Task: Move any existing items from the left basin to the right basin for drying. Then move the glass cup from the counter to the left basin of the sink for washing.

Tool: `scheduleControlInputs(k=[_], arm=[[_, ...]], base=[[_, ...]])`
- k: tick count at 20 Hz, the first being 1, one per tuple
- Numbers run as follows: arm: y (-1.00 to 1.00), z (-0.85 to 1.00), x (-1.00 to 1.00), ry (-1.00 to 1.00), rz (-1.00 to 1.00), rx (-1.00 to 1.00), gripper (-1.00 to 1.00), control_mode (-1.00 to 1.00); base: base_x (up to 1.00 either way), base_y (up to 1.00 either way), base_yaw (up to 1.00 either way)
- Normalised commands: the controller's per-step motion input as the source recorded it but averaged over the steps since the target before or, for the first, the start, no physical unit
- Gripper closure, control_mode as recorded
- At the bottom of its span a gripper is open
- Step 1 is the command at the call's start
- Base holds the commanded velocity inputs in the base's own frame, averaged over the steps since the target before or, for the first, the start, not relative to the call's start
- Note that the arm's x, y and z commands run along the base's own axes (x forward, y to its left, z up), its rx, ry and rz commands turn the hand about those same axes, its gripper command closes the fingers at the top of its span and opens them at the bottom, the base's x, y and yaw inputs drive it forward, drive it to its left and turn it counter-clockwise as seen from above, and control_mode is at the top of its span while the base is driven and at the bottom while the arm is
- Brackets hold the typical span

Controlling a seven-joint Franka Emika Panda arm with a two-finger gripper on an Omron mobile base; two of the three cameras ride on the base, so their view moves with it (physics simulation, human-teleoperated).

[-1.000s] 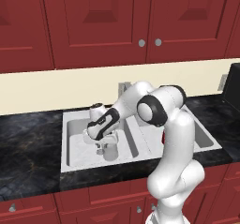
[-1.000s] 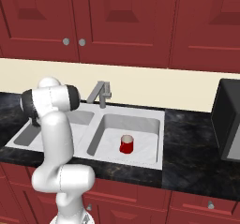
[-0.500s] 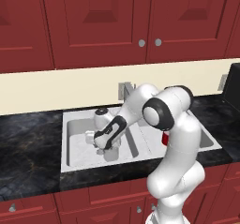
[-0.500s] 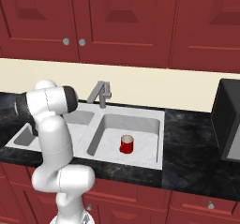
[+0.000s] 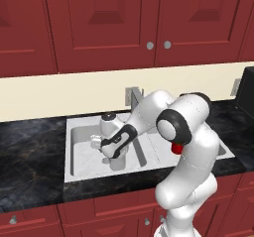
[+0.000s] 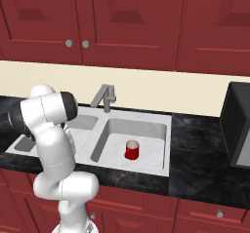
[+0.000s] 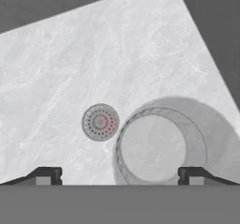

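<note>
Gripper: the gripper (image 7: 119, 175) is seen reaching down into the left basin (image 5: 82, 154), its jaws spread wide with nothing clamped between them; in the hand view the two fingertips (image 7: 44, 175) stand far apart at the bottom edge
Glass cup: the glass cup (image 7: 161, 145) is seen standing upright on the marbled floor of the left basin (image 7: 70, 68), released; viewed from above, its round mouth lies beneath the right fingertip and reaches out past it, with neither fingertip touching it
Glass cup, left base view: a grey translucent form (image 5: 117, 162) is made out just below the hand, low in the basin; detail is too faint to tell more
Drain: a small round drain (image 7: 100, 122) is seen just beside the cup, apart from its rim
Red cup: the red cup (image 6: 132, 149) is seen upright on the floor of the right basin (image 6: 146, 129), pale inside showing, near the basin's middle
Sink: the white sink (image 6: 166, 144) is set in the counter (image 6: 200, 149), with the faucet (image 6: 105, 98) at its back middle between the two basins
Counter: the black veined worktop (image 5: 30, 156) is seen on both sides of the sink, over red cabinets (image 5: 74, 216)
Arm: the white arm (image 5: 186, 147) is bent forward and down over the divider into the left basin
Other: a dark appliance (image 6: 239, 125) is seen on the counter at the far right
</note>
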Motion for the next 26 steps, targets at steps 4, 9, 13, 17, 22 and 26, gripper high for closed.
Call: scheduleControlInputs(k=[4,9,13,17,22,26], arm=[[0.0,0.36,0.0,-0.02,0.0,0.0,-1.0,-1.0],[0.0,0.38,-0.06,-0.03,0.0,0.0,-1.0,-1.0],[0.0,0.4,-0.16,-0.05,0.0,0.0,-1.0,-1.0],[0.0,0.39,-0.16,-0.04,0.0,0.0,-1.0,-1.0],[0.02,0.43,-0.16,-0.02,0.0,0.0,-1.0,-1.0],[0.06,0.43,-0.18,0.0,-0.01,0.0,-1.0,-1.0]], base=[[0.0,0.0,0.0],[0.0,0.0,0.0],[0.0,0.0,0.0],[0.0,0.0,0.0],[0.0,0.0,0.0],[0.0,0.0,0.0]])
